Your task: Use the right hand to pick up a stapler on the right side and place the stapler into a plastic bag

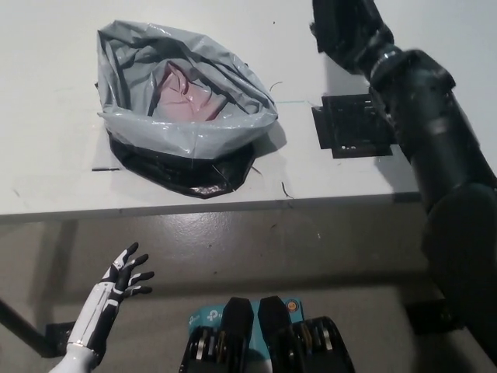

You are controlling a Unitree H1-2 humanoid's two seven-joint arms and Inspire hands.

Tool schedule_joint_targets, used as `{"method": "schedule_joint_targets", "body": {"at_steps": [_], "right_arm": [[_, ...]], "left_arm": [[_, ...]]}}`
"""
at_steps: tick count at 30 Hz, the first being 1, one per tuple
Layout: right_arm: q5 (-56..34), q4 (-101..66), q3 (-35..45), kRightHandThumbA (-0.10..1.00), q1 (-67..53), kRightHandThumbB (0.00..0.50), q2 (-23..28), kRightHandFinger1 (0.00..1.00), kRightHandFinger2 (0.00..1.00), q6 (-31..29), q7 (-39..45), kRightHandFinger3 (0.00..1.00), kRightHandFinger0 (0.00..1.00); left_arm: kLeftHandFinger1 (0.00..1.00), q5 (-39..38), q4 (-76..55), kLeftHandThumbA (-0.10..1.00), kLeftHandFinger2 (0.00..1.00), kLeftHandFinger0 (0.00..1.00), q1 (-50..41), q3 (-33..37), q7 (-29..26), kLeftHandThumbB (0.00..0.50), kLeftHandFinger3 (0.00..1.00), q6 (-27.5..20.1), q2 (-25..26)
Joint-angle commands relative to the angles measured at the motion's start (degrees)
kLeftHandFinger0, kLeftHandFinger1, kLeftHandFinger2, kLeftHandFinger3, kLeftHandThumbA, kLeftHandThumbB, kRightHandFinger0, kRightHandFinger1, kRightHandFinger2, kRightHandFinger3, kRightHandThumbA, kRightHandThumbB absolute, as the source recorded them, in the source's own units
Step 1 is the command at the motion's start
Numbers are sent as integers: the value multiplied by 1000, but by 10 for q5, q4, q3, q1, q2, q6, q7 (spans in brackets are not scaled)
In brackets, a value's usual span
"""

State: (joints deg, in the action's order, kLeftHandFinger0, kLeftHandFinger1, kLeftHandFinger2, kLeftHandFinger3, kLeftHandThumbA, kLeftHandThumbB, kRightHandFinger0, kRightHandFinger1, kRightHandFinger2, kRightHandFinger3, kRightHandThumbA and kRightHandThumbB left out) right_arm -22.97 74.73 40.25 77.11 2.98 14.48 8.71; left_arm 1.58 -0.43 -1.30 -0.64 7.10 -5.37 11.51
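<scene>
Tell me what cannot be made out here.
All in the head view:
Right hand: cut by the top edge; whether it holds the stapler is unclear.
Plastic bag: its folds hide its bottom.
Black mat: the right arm covers its right end.
Left hand, resting at lower left, shows fully.

Mouth of plastic bag [186,132] gapes upward, rim free all round — pink stuff [182,93] inside takes part of the room. Bare table [295,167] strip between bag and black mat [349,128] leaves a lane; right hand [345,35] sits at the top edge, arm crossing the mat.
</scene>
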Motion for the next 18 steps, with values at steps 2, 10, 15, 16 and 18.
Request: {"method": "schedule_joint_targets", "body": {"at_steps": [2, 10, 15, 16, 18], "right_arm": [[6, -1, -57, 228, 73, 209, -15, 108, 525, -10, 19, 640, 0], [36, 34, -136, 223, 100, 211, -36, 100, 510, -37, -9, 577, 0], [36, 48, -160, 114, 102, 301, -77, 124, 549, -48, -39, 618, 0], [39, 50, -164, 124, 104, 293, -84, 129, 553, -48, -48, 527, 0], [49, 55, -177, 150, 108, 285, -100, 106, 553, -48, -61, 334, 0]], "left_arm": [[817, -1, -23, 1000, 915, 761, -9, 3, 3, 164, 1000, -16, 2], [800, 5, -23, 1000, 894, 749, -6, 6, 0, 166, 1000, -23, 0], [799, 6, -32, 1000, 886, 738, -24, 6, -1, 173, 1000, -28, -2], [804, 6, -34, 1000, 896, 745, -26, 6, 0, 170, 1000, -26, -2], [814, 5, -38, 1000, 899, 755, -29, 8, 1, 190, 1000, -20, -4]]}}
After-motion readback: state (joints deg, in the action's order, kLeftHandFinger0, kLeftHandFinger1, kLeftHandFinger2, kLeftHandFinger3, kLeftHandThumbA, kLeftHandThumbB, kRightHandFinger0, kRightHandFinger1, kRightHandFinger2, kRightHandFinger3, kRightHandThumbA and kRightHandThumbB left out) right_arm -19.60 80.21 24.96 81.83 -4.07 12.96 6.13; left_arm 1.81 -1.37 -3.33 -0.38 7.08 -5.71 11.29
